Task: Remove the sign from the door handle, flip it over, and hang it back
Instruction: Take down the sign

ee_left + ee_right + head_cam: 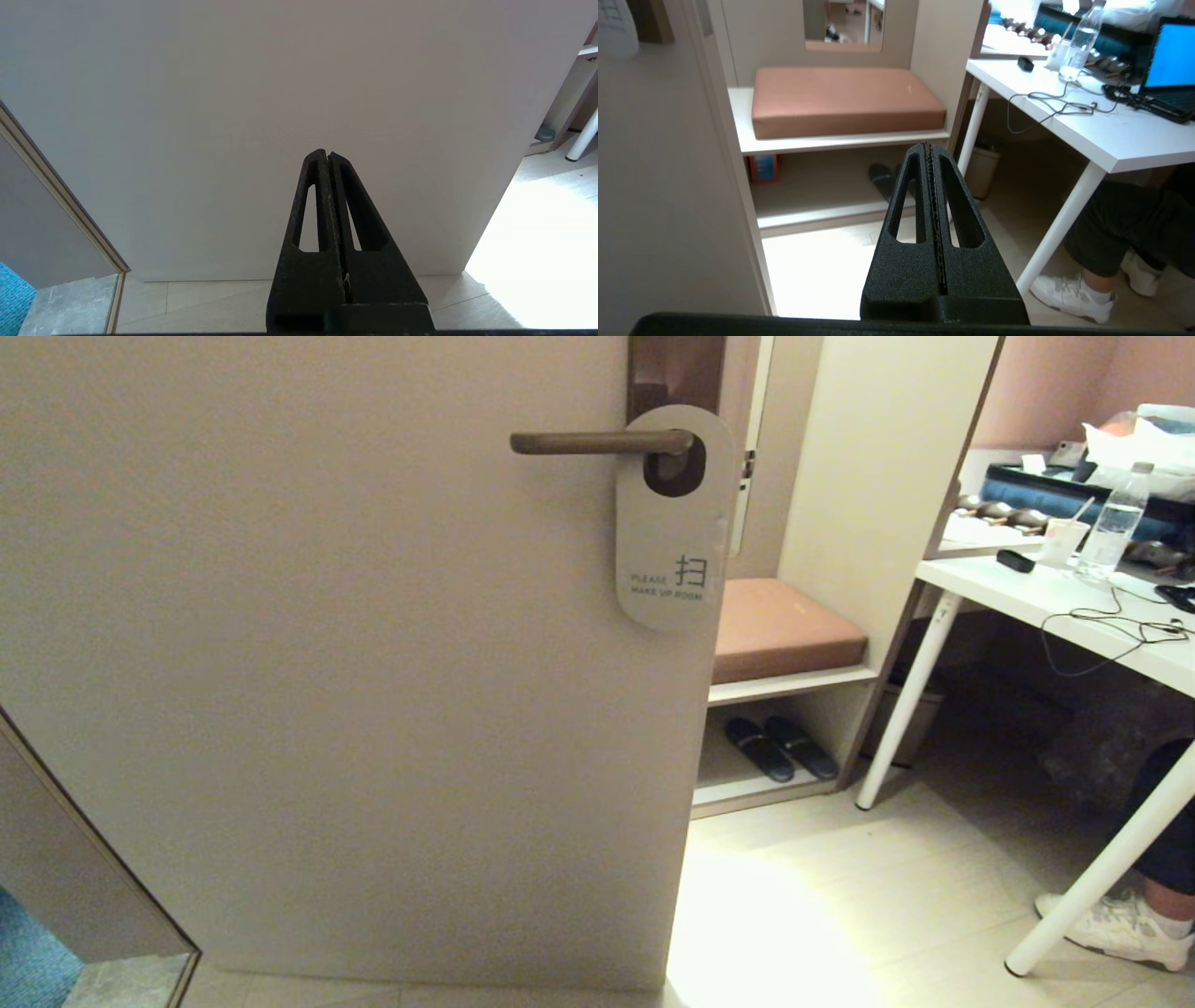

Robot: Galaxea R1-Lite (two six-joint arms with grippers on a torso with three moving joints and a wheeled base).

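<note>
1. The sign [674, 523] hangs on the door handle [597, 442], threaded through its round hole up against the dark backplate [674, 373], so it drops flat against the door [327, 663] near the door's edge
2. Pale grey face is out, "PLEASE MAKE UP ROOM" – your flip isn't started yet
3. Sign is a thin flat card with rounded ends; likely bends a bit, so pinch the lower end, I'd say
4. Handle is a slim bronze-brown metal bar, level; free end points away from the door edge, so the sign has to slide that way to come off
5. Left gripper [325, 156] is pressed together, empty, facing bare door low down
6. Right gripper [930, 147] is also pressed together, empty, aimed at the cushioned bench [845, 100], well off the sign
</note>
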